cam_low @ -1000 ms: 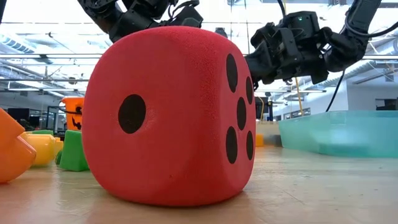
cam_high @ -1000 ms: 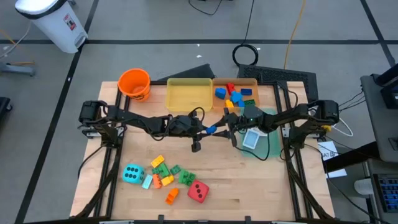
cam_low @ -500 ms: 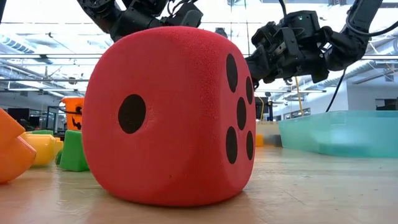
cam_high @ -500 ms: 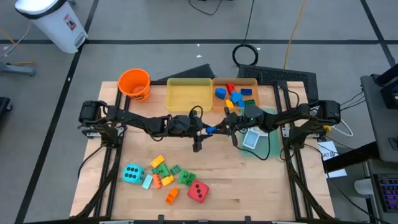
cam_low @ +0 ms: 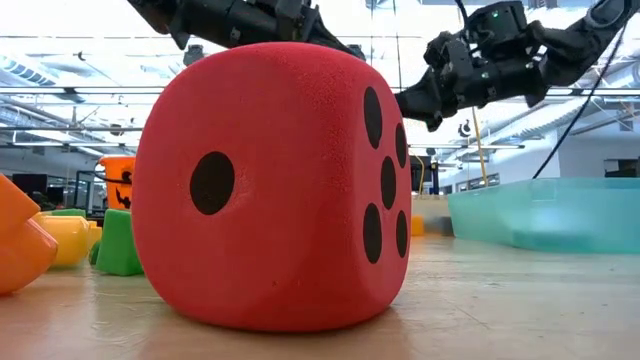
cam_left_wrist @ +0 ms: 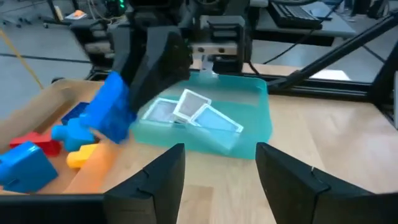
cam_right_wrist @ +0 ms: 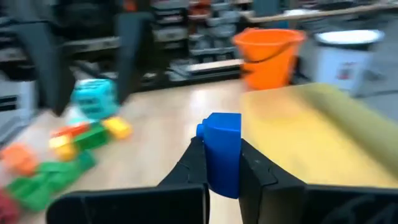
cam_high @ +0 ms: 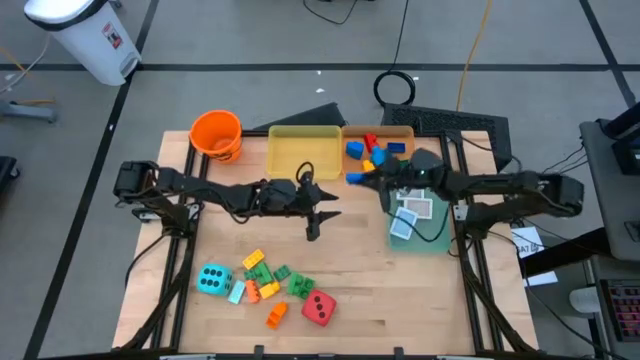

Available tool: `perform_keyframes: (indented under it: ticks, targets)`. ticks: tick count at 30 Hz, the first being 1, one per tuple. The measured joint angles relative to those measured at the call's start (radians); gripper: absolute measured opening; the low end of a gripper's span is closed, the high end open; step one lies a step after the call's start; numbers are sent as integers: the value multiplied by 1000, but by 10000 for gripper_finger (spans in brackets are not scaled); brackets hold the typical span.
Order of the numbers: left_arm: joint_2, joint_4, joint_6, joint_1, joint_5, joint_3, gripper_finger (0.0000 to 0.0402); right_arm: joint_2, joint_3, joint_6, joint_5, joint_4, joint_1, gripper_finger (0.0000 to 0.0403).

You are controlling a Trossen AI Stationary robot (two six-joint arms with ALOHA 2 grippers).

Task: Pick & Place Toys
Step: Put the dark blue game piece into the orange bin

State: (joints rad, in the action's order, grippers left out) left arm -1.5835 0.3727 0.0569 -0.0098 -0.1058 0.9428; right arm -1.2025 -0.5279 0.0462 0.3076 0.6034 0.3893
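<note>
- Right gripper (cam_high: 362, 178) clamped on small blue plastic brick (cam_right_wrist: 222, 152), near orange tray (cam_high: 402, 133).
- Left gripper (cam_high: 322, 213) at table centre, jaws apart, empty.

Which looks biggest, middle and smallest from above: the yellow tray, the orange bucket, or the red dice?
Seen from the high view, largest to smallest:
1. The flat yellow plastic tray
2. The round orange plastic bucket
3. The soft red dice with black dots

All three rest on the table, so nearness to the camera hardly skews this.
</note>
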Motion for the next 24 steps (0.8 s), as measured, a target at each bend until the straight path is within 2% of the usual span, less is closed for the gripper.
perform_keyframes:
  ticks: [6,13,18,24]
  targets:
    - [3,-1,-6,1,-7,0,203,101,0,-9,-116,-217,156,12]
    - [2,-1,-9,2,-7,0,193,116,0,-8,-258,-478,317,17]
    - [2,-2,-9,3,-7,0,200,116,1,-6,-306,-596,365,19]
    - [2,-2,-9,3,-8,0,203,116,1,21,-311,-672,372,24]
